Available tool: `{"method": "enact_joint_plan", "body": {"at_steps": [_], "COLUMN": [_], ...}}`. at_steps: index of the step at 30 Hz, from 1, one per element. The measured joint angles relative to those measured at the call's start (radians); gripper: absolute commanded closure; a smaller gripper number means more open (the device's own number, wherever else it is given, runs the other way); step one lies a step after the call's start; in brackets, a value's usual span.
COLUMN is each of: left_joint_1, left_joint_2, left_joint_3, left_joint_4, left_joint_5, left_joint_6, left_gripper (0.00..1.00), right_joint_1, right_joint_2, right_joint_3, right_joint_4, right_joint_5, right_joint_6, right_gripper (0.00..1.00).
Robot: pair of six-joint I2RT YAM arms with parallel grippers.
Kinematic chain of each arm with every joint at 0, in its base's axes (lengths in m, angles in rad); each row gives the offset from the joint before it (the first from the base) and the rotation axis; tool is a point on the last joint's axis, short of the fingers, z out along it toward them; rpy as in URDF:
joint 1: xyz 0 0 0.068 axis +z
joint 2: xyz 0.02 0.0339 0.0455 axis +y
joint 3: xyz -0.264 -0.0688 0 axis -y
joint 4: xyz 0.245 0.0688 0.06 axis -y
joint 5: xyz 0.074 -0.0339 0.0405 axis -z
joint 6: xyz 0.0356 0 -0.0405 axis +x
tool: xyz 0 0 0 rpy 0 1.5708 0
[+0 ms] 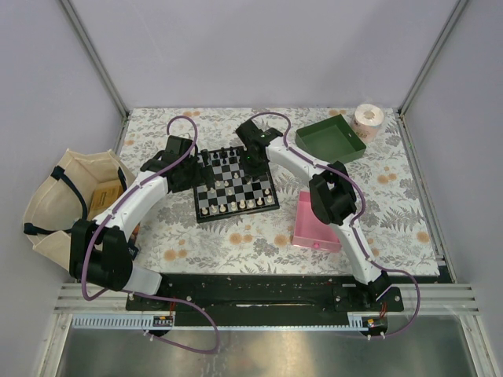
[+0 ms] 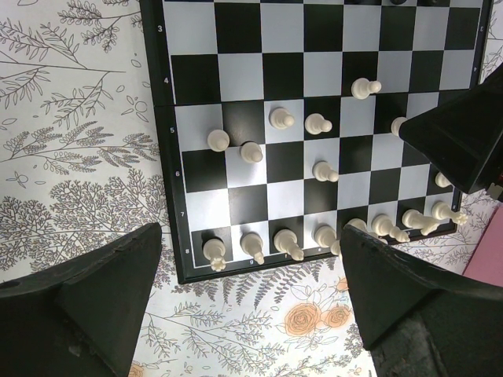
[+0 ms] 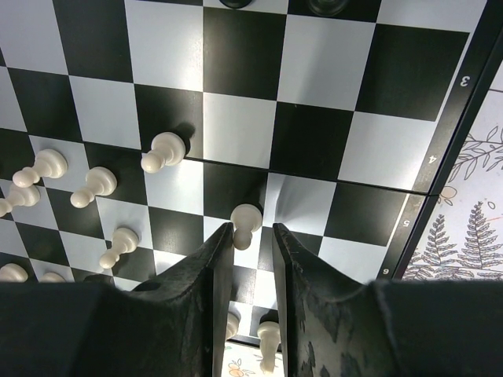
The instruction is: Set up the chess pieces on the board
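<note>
- Board: small flat black-and-white chequered chessboard with a black border (image 1: 220, 182). It lies about mid-table, slightly toward the left edge.
- Pieces: tiny cream-white figurines (image 2: 318, 123). One row lines the board's side facing the near edge, and loose pawns are scattered over the middle ranks. A few black figurines (image 3: 326, 6) sit toward the far side.
- Right gripper (image 3: 253, 232): its black fingers (image 3: 196, 290) are drawn to a narrow slot flanking one cream-white pawn (image 3: 246, 220). I cannot tell whether the pads actually bear on it.
- Left gripper (image 2: 250, 236): its black fingers (image 2: 94, 298) are spread wide over the board's left side and hold nothing.
- Handling (judgement): the pawns look like light, rigid, smooth moulded plastic, with a round head, thin neck and small base. They probably tip or skid at a slight nudge.
- Best hold is likely from above, across the neck just under the head, with gentle closure.
- Neighbouring pawns stand close, so stray finger contact is a risk.
- The board looks thin and stiff, with a fold seam across its middle. It may slide on the floral-print table (image 1: 393, 204).
- Elsewhere: a pink square tray (image 1: 318, 224) toward the near right, and a green square tray (image 1: 332, 139) near the far right corner.
</note>
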Motion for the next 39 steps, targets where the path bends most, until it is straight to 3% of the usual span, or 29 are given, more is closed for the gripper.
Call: {"method": "enact_joint_plan", "body": {"at_steps": [23, 33, 39], "left_joint_1": [0.001, 0.001, 0.002], "left_joint_2": [0.007, 0.01, 0.013], "left_joint_3": [0.0, 0.0, 0.0], "left_joint_4": [0.0, 0.0, 0.0], "left_joint_5": [0.001, 0.001, 0.02], "left_joint_6": [0.0, 0.0, 0.0], "left_gripper": [0.01, 0.01, 0.01], "right_joint_1": [0.0, 0.0, 0.0], "right_joint_2": [0.011, 0.011, 0.009], "right_joint_3": [0.033, 0.034, 0.029], "right_joint_4": [-0.018, -0.023, -0.02], "right_joint_5": [-0.001, -0.024, -0.026], "right_joint_6": [-0.004, -0.008, -0.01], "right_gripper": [0.71, 0.86, 0.88]}}
